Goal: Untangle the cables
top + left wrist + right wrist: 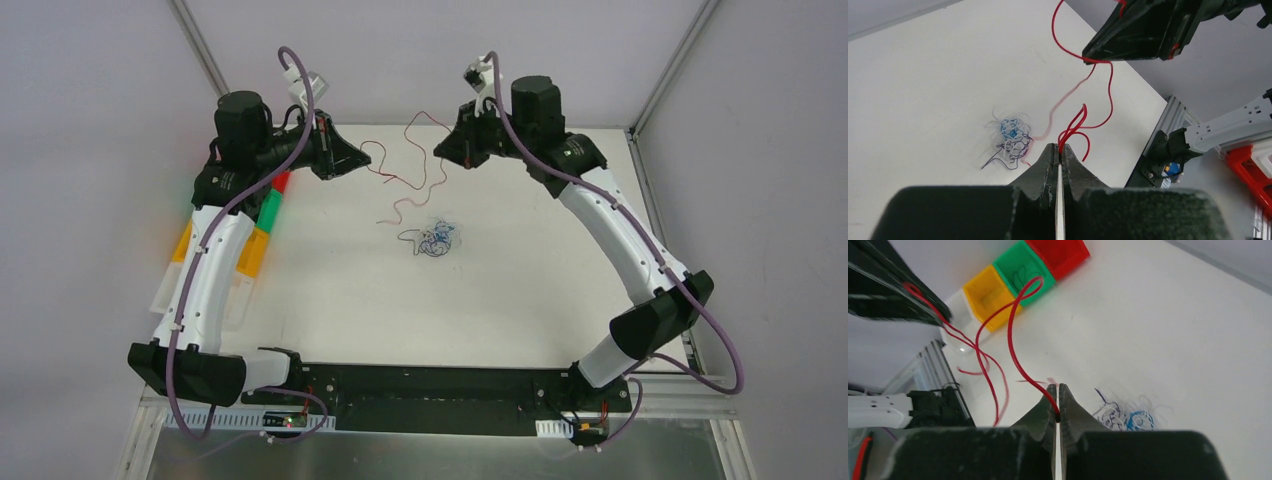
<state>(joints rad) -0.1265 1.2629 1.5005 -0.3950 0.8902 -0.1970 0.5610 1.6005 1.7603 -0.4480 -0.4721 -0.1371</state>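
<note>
While both grippers pinch the same red wire (1009,337), the job now is, I think, to untangle that one wire. A little knot of cables (438,240) lies on the white surface (340,290) between the two arms. The left gripper (1060,151) is pressed together on a loop of the red wire. The right gripper (1058,392) is pressed together on another part of it, so the wire hangs in wavy curls between them, up in the air. To do this well, the arms should move apart slowly and lift a little, so the wire goes straight without a hard tug. Its low end dangles near the knot, but clear of the blue and dark strands there. If it snags, ease off and wiggle it gently. Yellow, green and red boxes (1023,270) sit at the left edge. No words, brands or labels can be read anywhere.
</note>
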